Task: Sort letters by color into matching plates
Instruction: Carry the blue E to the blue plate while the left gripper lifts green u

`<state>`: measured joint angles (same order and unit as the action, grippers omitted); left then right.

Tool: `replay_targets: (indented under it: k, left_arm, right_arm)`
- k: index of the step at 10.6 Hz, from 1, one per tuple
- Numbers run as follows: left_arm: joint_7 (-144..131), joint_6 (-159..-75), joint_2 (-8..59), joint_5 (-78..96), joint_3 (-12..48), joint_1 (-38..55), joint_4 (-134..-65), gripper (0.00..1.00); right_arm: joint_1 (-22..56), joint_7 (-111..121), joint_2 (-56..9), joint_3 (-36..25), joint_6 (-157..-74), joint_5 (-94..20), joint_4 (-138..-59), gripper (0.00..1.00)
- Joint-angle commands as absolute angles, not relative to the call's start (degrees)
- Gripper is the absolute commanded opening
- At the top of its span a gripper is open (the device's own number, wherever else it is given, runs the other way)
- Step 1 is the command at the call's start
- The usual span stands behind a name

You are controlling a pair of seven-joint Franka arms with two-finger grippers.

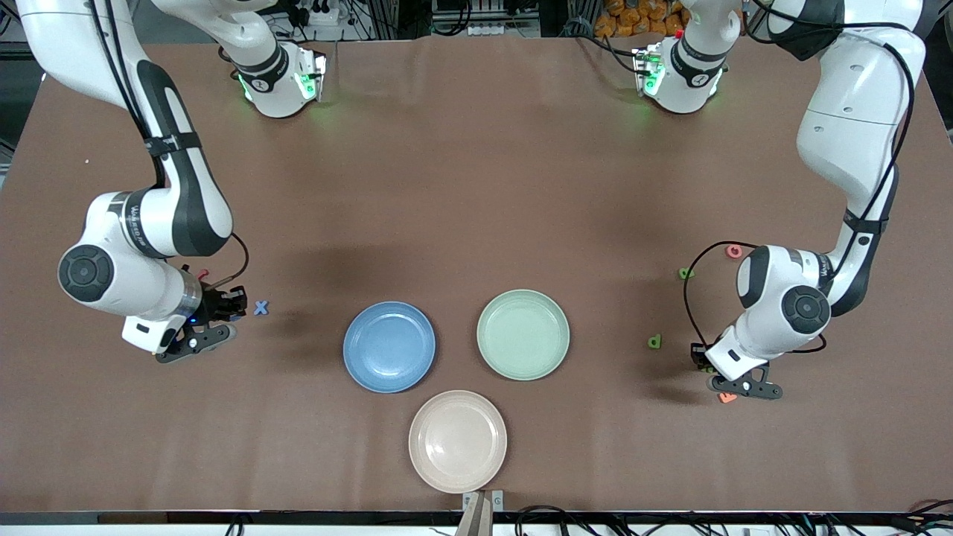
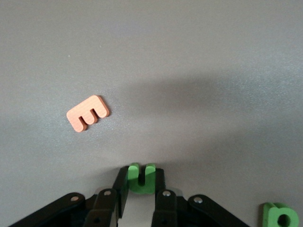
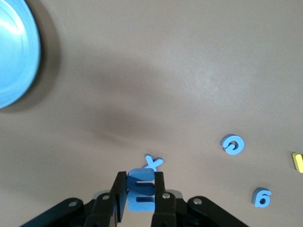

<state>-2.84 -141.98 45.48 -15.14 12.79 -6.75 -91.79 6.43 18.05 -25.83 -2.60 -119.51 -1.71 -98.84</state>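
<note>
Left end effector hangs low over the surface, right end effector higher; blue plate and green plate lie empty. Left wrist: clamped on green letter. Right wrist: clamped on blue letter. Next, probably carrying each to its matching plate.

A beige-pink plate sits nearest the front camera on the brown tabletop. An orange letter lies flat, and a pink ring-shaped letter rests toward the left arm's end.

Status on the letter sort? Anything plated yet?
Nothing plated: blue plate and green plate are empty. In hand: left hand grips a green letter, right hand grips a blue letter. Left on the table: blue X, green letters.
</note>
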Motion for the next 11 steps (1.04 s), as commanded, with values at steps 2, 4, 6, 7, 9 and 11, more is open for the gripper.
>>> replay_targets:
  k: [2,4,6,7,9,11]
  left_arm:
    - [-1.0,-141.9,45.8,-13.8,12.6,-6.8,-91.5,0.0]
    - [-1.1,-141.9,45.9,-13.8,12.7,-6.7,-91.5,0.0]
    - [-1.1,-141.9,45.8,-13.8,12.6,-6.7,-91.5,0.0]
    - [-1.5,-141.9,45.9,-13.8,12.6,-6.6,-91.5,0.0]
    - [-1.7,-141.9,45.9,-13.7,12.6,-6.4,-91.5,0.0]
    - [-1.9,-141.9,45.9,-13.7,12.6,-6.3,-91.5,0.0]
  right_arm:
    - [10.6,7.4,-27.2,-2.6,-117.3,-5.3,-93.7,0.22]
    - [13.2,0.6,-28.3,-2.6,-117.3,-5.8,-91.2,0.22]
    - [16.2,-4.9,-30.0,-2.6,-117.3,-5.8,-88.9,0.22]
    - [17.6,-7.5,-31.1,-2.6,-117.4,-5.8,-87.9,0.22]
    - [20.9,-12.3,-33.2,-2.6,-117.8,-5.6,-86.3,0.22]
    - [23.2,-16.6,-36.3,-2.6,-118.0,-5.5,-84.0,0.22]
